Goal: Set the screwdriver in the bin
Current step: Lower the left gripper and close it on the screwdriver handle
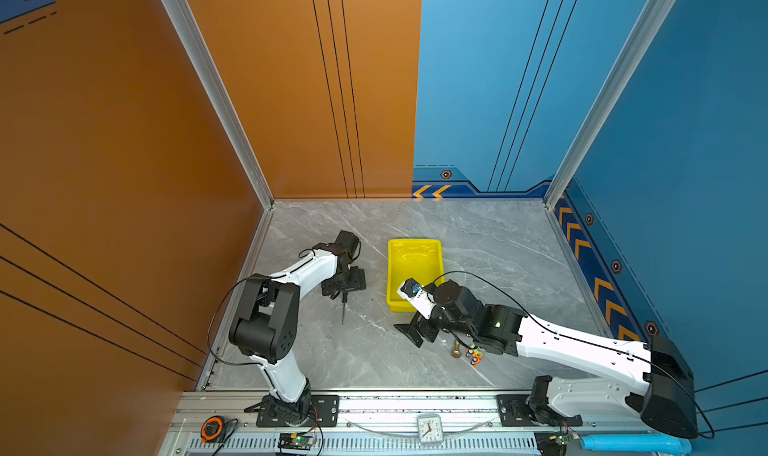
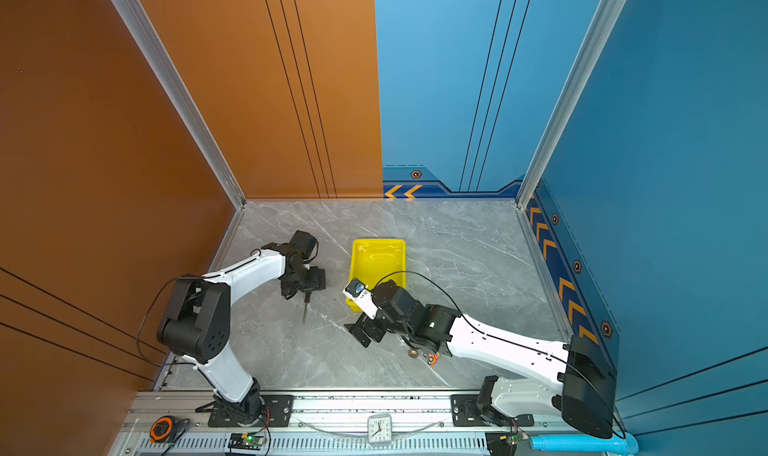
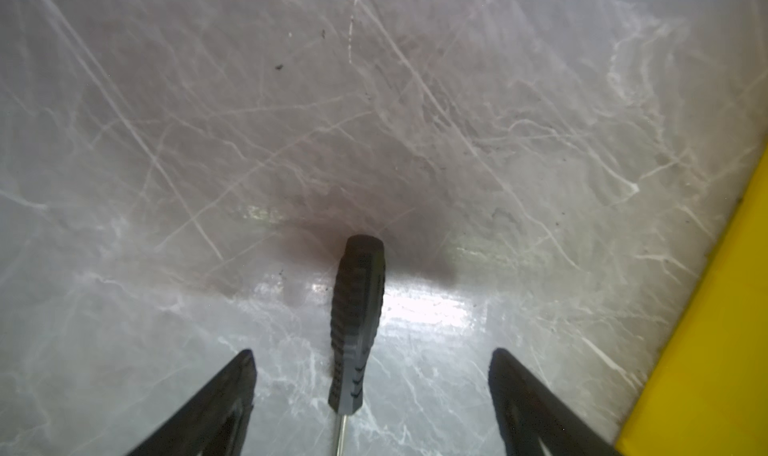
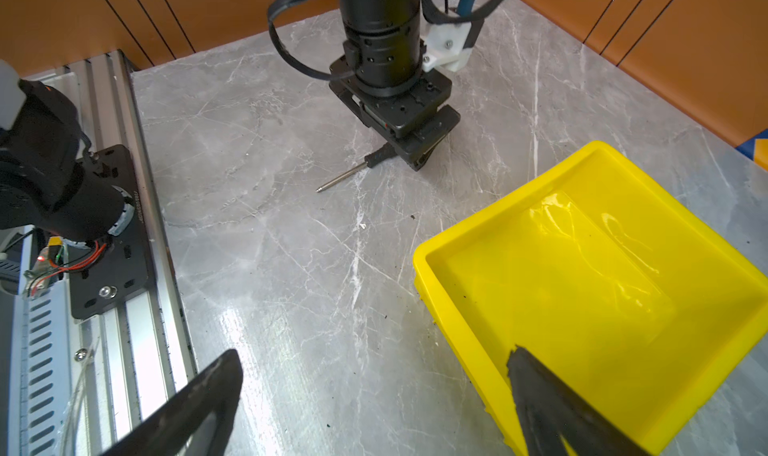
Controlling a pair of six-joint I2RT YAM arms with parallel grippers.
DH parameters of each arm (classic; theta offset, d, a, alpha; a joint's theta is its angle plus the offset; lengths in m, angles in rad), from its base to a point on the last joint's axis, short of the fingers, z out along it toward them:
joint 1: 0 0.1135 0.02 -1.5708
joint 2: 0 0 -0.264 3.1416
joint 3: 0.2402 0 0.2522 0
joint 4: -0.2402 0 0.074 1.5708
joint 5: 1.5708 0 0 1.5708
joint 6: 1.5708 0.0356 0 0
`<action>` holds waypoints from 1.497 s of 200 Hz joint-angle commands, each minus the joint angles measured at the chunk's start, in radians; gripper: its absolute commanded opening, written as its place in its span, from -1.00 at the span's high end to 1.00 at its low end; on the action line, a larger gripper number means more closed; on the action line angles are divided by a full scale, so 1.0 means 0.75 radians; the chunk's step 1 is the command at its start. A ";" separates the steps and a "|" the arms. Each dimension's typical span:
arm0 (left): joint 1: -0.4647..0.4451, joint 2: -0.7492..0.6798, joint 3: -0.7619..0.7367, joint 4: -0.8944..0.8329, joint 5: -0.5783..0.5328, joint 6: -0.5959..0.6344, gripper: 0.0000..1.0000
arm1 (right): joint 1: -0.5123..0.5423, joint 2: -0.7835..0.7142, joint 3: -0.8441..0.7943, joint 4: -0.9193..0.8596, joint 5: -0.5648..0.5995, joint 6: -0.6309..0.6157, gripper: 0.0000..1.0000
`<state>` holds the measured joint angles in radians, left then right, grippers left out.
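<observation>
Shows the screwdriver (image 3: 357,321) flat on the table (image 1: 478,246), left of the bin (image 1: 413,263) and outside it. Has the left gripper (image 3: 371,352) wide-jawed astride its handle without touching, and the right gripper (image 4: 374,350) wide-jawed and empty at the bin's near end.

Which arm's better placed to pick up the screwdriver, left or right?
Left. The left gripper, open, straddles the black-handled, silver-shafted screwdriver lying on the grey marble table, handle between the jaws. The right gripper is open near the bright yellow plastic bin, away from the tool.
</observation>
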<state>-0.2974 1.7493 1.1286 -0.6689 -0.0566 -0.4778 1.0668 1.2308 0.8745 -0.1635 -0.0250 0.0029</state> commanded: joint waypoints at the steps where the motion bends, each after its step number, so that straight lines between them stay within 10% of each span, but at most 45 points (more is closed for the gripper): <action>1: -0.018 0.050 0.042 -0.004 -0.041 -0.011 -0.57 | 0.012 0.015 0.047 0.059 -0.077 0.011 -1.00; 299: -0.041 -0.048 0.061 -0.026 -0.089 0.017 0.99 | -0.061 0.026 0.119 0.084 0.007 0.112 -1.00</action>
<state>-0.3283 1.7695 1.1595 -0.6327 -0.0978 -0.4915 1.0332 1.2800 0.9417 -0.1196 -0.0525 0.0601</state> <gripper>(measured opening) 0.177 0.999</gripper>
